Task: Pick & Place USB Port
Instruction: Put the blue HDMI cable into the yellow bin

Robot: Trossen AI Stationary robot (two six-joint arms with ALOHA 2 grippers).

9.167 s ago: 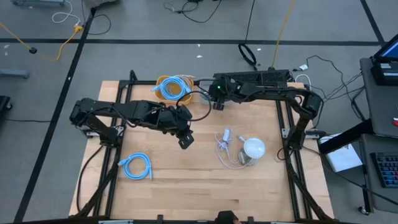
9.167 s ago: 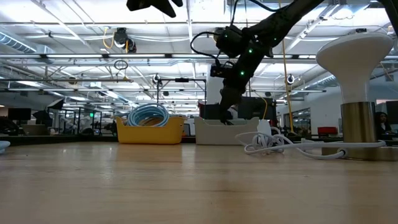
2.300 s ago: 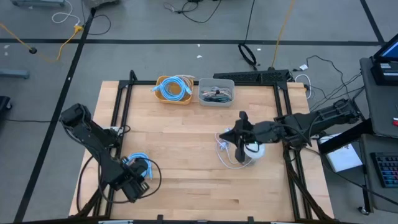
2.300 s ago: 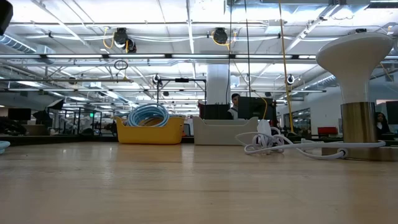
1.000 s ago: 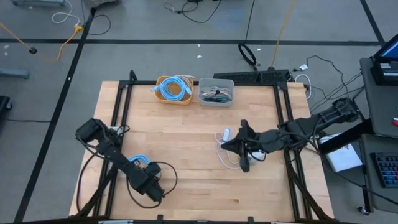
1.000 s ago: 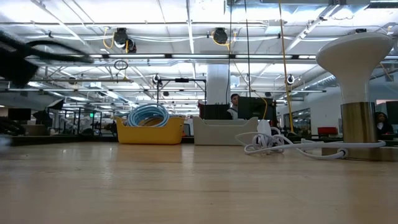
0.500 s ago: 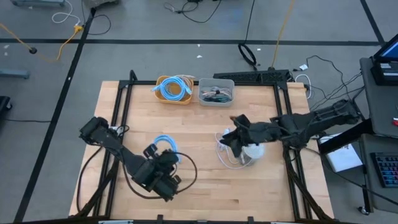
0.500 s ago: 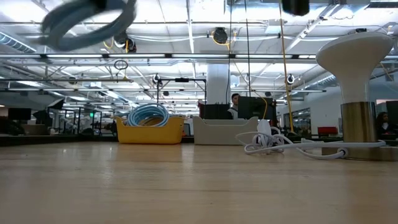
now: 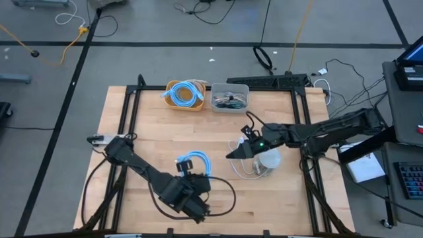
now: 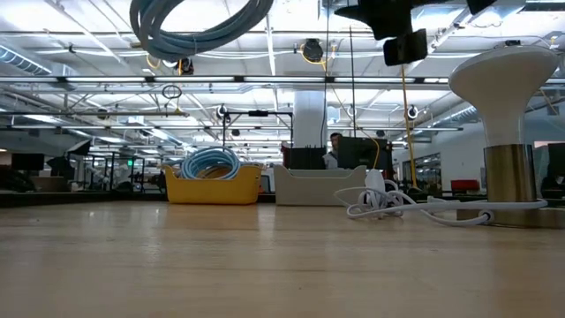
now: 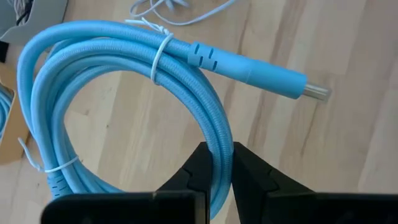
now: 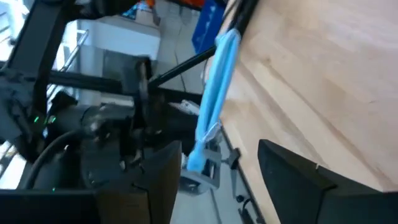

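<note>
Wooden table (image 9: 218,205) seen from above, w/ a yellow bin (image 9: 173,100) of blue cable and a grey bin (image 9: 229,105) of dark cables side by side at its far edge. Left gripper (image 9: 192,173), near the front centre, is clamped on a coiled blue USB cable (image 9: 192,162) and holds it up off the wood; its metal plug (image 11: 316,92) sticks out free of the coil. Right gripper (image 9: 232,155) hovers just beside a white lamp (image 9: 268,158) and its loose white cord (image 9: 239,165), fingers spread apart w/ nothing between them.
</note>
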